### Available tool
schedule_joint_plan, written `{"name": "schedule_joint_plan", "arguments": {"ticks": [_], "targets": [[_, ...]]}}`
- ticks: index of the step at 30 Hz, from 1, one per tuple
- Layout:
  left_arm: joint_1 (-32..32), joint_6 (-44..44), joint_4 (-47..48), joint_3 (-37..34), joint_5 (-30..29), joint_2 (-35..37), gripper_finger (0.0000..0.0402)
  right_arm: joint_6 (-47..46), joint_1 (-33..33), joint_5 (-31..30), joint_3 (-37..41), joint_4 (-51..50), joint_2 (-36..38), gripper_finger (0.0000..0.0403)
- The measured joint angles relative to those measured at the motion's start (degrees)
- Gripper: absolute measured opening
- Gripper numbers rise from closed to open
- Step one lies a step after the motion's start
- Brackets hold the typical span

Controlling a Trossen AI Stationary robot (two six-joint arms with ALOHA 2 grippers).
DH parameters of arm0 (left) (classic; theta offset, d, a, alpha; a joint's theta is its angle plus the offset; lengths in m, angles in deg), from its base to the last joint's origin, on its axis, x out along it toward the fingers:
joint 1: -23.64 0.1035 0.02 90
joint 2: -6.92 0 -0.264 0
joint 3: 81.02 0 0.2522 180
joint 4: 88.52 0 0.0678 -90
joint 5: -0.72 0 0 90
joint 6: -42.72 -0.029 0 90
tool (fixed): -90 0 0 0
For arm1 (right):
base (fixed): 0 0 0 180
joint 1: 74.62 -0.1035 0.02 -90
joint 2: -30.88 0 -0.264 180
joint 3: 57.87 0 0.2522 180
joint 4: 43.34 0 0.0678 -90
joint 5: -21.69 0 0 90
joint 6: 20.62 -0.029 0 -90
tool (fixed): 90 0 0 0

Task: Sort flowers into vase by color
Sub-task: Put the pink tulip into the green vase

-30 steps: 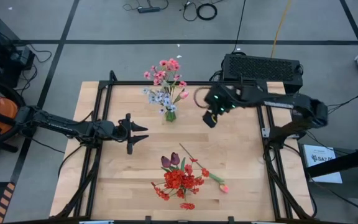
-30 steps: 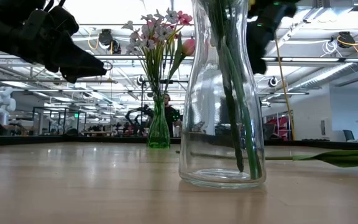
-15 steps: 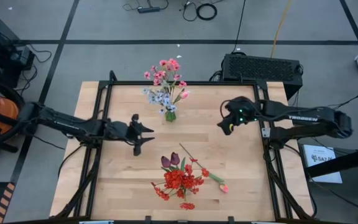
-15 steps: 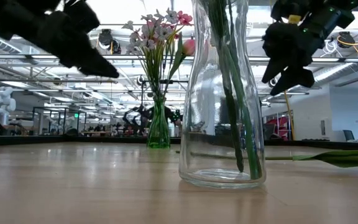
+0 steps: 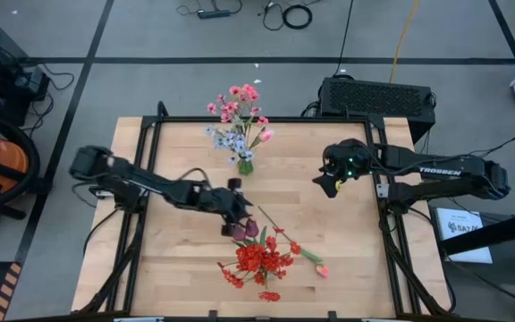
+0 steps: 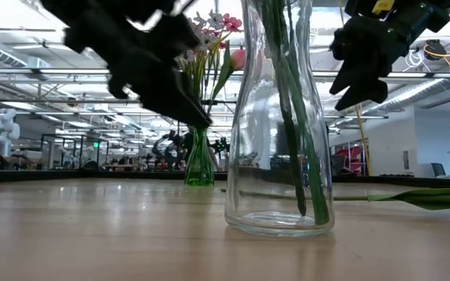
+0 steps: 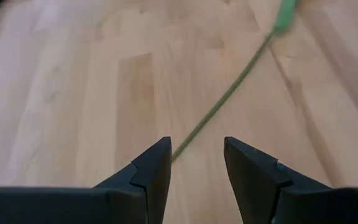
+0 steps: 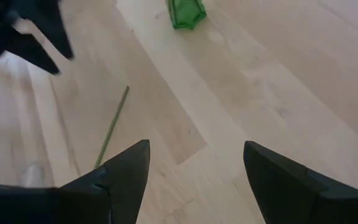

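A green vase [image 5: 245,165] near the far edge holds pink blossoms and pale blue sprigs [image 5: 237,116]. A clear glass vase [image 6: 280,117] near the near edge holds red clusters [image 5: 257,259] and dark maroon tulips [image 5: 244,231]. One flower with a pink bud [image 5: 322,270] lies flat on the table; its thin green stem [image 7: 222,99] runs up between the fingers of my open left gripper [image 7: 196,149], which hovers over the stem's free end [image 5: 233,213]. My right gripper [image 5: 329,183] is open, raised over the table's right half and holding nothing [image 8: 197,155].
The wooden table sits in a black frame [image 5: 266,119]. Bare wood lies between the two vases and on the left half. A black box [image 5: 378,97] stands beyond the far right corner. Cables lie on the floor beyond.
My left gripper has swung toward the table's right and near edge and come down over the free end of the lying stem, next to the maroon tulips. My right gripper has drawn away from the green vase toward the right edge, then stayed still.
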Motion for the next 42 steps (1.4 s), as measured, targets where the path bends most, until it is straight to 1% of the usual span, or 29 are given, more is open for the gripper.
{"name": "schedule_joint_plan", "arguments": {"ticks": [6,9,12,16,20,27,31,34,38,40,42], "targets": [[0.8,-5.3,0.2,7.5,1.9,-11.4,0.0157,-0.7,-2.0,0.0,0.0,0.1,0.0,0.0251],[2.0,-7.2,1.6,10.6,4.8,-15.2,0.0157,-2.1,-3.3,0.0,0.0,0.1,0.0,0.0251],[3.1,-8.9,3.2,13.0,6.3,-18.1,0.0157,-2.8,-4.9,0.0,0.0,0.1,0.0,0.0251],[4.3,-9.4,5.2,15.5,10.6,-21.0,0.0157,-4.3,-7.3,-1.4,0.0,0.1,0.0,0.0251],[5.1,-10.8,6.5,16.5,11.4,-22.5,0.0157,-4.7,-9.5,-2.1,0.0,0.2,0.0,0.0251],[6.5,-10.5,8.6,16.8,13.2,-22.5,0.0151,-5.4,-11.9,-2.4,0.0,0.3,0.0,0.0251],[6.9,-5.8,10.4,16.8,13.9,-22.5,0.0118,-5.6,-13.1,-5.2,0.0,0.5,0.0,0.0251],[6.9,-3.5,11.2,16.8,14.6,-22.8,0.0078,-5.6,-13.6,-6.4,0.0,0.5,0.0,0.0251],[7.0,0.4,12.9,16.9,15.6,-22.8,0.0020,-5.4,-13.9,-6.4,0.0,0.5,0.0,0.0251],[6.9,2.2,14.2,16.9,15.5,-22.8,0.0008,-5.4,-13.9,-6.4,0.0,0.5,0.0,0.0251],[6.7,2.9,15.3,16.9,15.5,-22.6,0.0008,-5.4,-13.9,-6.5,0.0,0.5,0.0,0.0251]]}}
